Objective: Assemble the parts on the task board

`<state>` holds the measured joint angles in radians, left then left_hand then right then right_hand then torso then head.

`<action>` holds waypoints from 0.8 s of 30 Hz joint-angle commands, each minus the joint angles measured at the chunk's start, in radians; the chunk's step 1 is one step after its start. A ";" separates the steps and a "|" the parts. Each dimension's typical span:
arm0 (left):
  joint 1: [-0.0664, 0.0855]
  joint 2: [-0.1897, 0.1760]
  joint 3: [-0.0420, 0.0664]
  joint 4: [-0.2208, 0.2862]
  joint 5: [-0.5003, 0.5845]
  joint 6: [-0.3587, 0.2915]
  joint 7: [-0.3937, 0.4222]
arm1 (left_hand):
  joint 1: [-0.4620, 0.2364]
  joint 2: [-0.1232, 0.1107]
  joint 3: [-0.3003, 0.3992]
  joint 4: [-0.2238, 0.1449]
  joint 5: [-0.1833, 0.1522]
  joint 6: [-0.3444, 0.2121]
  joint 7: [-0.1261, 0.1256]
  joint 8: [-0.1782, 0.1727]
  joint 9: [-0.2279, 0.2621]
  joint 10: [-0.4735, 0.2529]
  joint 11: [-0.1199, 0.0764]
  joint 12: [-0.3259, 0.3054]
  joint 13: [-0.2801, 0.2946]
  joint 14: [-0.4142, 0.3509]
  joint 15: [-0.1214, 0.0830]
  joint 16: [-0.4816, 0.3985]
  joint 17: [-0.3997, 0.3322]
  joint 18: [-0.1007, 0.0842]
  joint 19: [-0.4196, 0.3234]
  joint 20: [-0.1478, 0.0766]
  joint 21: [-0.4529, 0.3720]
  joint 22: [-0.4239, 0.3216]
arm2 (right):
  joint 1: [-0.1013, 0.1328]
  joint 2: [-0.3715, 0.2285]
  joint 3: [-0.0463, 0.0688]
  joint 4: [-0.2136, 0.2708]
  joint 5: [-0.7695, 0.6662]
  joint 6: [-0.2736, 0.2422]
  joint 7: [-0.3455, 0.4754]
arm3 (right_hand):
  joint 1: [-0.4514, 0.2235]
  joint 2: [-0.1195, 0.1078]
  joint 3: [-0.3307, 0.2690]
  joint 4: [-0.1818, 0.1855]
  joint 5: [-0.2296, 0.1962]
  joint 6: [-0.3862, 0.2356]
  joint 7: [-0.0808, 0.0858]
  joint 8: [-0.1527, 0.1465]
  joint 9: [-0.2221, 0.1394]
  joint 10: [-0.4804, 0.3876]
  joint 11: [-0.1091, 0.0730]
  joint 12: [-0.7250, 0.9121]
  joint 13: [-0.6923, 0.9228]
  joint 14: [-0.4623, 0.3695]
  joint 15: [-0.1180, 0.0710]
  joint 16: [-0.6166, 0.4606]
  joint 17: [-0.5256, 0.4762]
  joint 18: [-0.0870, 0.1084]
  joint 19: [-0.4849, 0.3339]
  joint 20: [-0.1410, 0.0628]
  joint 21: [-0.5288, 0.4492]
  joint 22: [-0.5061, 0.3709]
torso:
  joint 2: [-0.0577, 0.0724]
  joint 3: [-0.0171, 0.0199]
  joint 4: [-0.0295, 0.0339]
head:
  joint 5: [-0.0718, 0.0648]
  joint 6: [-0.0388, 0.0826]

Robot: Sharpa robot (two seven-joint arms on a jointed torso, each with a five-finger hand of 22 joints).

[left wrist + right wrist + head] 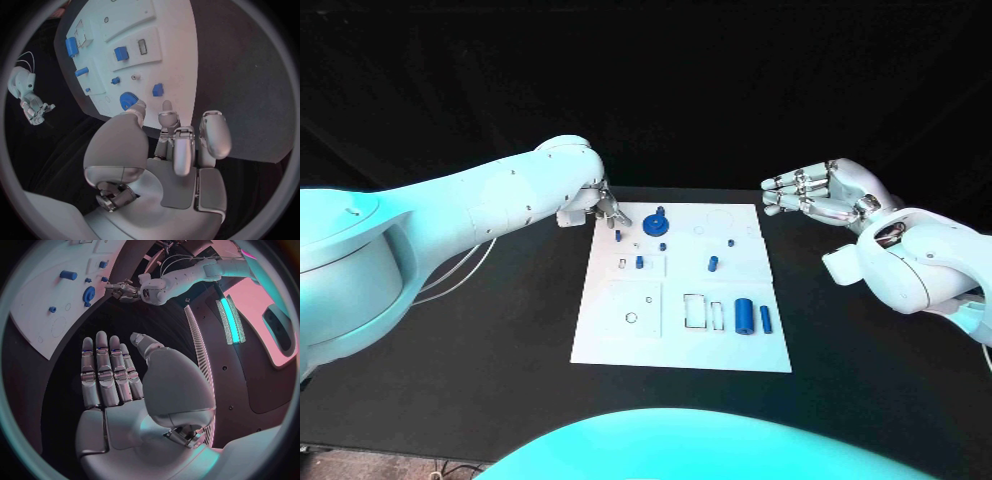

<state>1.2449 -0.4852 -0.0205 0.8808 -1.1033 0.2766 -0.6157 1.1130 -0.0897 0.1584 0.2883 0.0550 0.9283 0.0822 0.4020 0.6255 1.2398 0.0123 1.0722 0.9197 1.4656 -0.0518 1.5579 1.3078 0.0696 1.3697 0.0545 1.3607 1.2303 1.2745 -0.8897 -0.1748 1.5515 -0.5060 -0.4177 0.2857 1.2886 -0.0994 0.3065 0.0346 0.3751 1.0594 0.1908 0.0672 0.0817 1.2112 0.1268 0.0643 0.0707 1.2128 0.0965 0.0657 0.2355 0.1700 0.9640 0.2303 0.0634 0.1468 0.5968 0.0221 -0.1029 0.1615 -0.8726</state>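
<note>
While the work looks only partly done, the white rectangular task board (682, 290) lies flat in the middle of the black table (877, 350), with small blue plastic parts spread across it. A round blue gear-like disc (656, 220) sits near the board's far edge. Just nearer than it, a few tiny blue pegs (639, 262) and a short blue capsule-shaped piece (713, 264) rest around the board's middle. Toward the near right stand or lie a thick blue cylinder (744, 313) and a thinner blue rod (766, 319), beside empty rectangular outlines (694, 311). Several cut-outs and circles on the board hold nothing — so, as a judgement, most of the fitting remains, though whether any piece is already seated cannot be told.

The robot's left silver many-fingered hand (599, 208) hovers at the board's far left corner, just beside the gear-like disc. Its wrist camera shows the fingers (182, 145) partly curled and slightly apart, only the index reaching out toward a small blue block near the disc (128, 101), with nothing between them.

The right silver hand (819, 192) is raised off to the board's far right, well apart from every part. Its fingers (106, 370) are straight and side by side, the palm bare — holding nothing.

No brand, label or readable writing is visible on the board, the parts or the arms.
</note>
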 commanded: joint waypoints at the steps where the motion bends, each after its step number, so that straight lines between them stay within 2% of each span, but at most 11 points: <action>1: -0.001 0.004 0.000 -0.001 -0.006 0.050 0.005 | 0.004 0.007 -0.007 -0.001 -0.003 0.010 -0.001 -0.002 -0.002 -0.001 -0.003 0.003 -0.001 0.102 0.002 0.006 0.254 0.008 0.003 0.002 0.006 0.002 | -0.001 0.001 0.000 0.001 -0.005 0.015 0.010 | -0.001 -0.006 0.007 -0.001 0.006 -0.009 0.001 -0.003 -0.001 -0.007 0.003 0.005 -0.001 -0.005 0.001 -0.002 -0.002 0.016 -0.004 -0.001 0.002 -0.002 | 0.000 0.0002 0.0001 | 0.000 0.000; 10: -0.004 0.005 0.000 0.000 0.002 0.068 0.001 | 0.021 0.026 -0.012 -0.002 -0.003 0.032 -0.005 0.003 -0.008 0.008 -0.007 0.014 0.008 0.105 -0.001 0.013 0.263 0.005 0.011 0.001 0.014 0.014 | -0.001 0.001 0.000 0.001 -0.005 0.015 0.011 | -0.001 -0.006 0.007 -0.001 0.006 -0.009 0.001 -0.003 -0.001 -0.007 0.003 0.005 -0.001 -0.005 0.001 -0.002 -0.002 0.016 -0.004 -0.001 0.002 -0.002 | 0.000 0.0005 -0.0001 | 0.001 0.000; 16: -0.004 0.005 0.000 -0.001 0.014 0.075 -0.002 | 0.052 0.048 0.000 -0.008 -0.003 0.040 -0.009 0.003 -0.013 0.007 -0.011 0.013 0.003 0.105 -0.004 0.013 0.263 0.005 0.012 -0.001 0.015 0.016 | -0.001 0.001 0.000 0.001 -0.005 0.015 0.011 | 0.000 -0.005 0.009 -0.001 0.008 -0.009 0.001 -0.003 -0.001 -0.007 0.003 0.005 -0.002 -0.005 0.001 -0.002 -0.003 0.016 -0.004 -0.001 0.002 -0.003 | 0.000 0.0000 -0.0003 | 0.001 0.000; 24: -0.004 0.007 0.000 0.001 0.027 0.066 -0.003 | 0.060 0.051 0.005 -0.009 -0.003 0.041 -0.009 0.002 -0.016 0.005 -0.011 0.011 0.000 0.105 -0.004 0.013 0.263 0.005 0.012 -0.002 0.016 0.017 | -0.001 0.002 0.000 0.000 -0.005 0.016 0.011 | 0.001 -0.005 0.013 -0.003 0.023 -0.011 0.002 -0.002 -0.001 -0.008 0.003 0.006 -0.003 -0.005 0.001 -0.001 -0.006 0.016 -0.005 -0.001 0.003 -0.007 | 0.000 0.0001 -0.0010 | 0.002 0.000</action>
<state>1.2404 -0.4817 -0.0208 0.8797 -1.0917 0.3278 -0.6188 1.1645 -0.0381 0.1557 0.2800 0.0550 0.9618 0.0735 0.4020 0.6108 1.2470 0.0051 1.0845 0.9215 1.4656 -0.0518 1.5639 1.3076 0.0696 1.3742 0.0516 1.3738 1.2459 1.2742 -0.8888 -0.1748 1.5509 -0.5060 -0.4170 0.2861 1.2887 -0.0994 0.3151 0.0318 0.3929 1.0558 0.1943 0.0672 0.0818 1.2075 0.1305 0.0643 0.0692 1.2128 0.0965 0.0657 0.2309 0.1699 0.9640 0.2302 0.0634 0.1417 0.5972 0.0221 -0.1030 0.1632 -0.8724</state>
